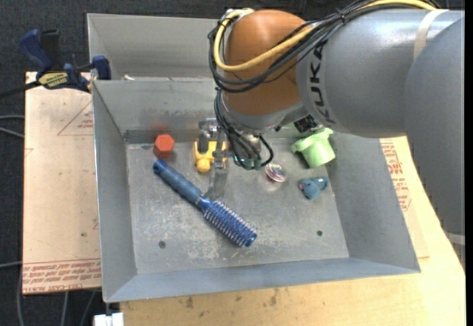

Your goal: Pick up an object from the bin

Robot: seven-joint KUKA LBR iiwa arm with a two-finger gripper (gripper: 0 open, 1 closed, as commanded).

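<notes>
Nearest lies a blue plastic hairbrush (203, 202), flat on the scuffed grey metal bin (295, 232), bristled head toward the front. My pincer (216, 165) hangs just beyond its handle, beside a small glossy yellow toy (202, 163), likely my target. Whether the pincer is released or clenched, I cannot tell.

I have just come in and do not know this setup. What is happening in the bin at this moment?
A robot arm reaches into the grey bin from the right. Its gripper is low near the back of the floor, close beside a small yellow thing. A blue hairbrush lies just in front. An orange block, a green cup and a small blue piece lie apart. Whether anything is gripped, I cannot tell.
</notes>
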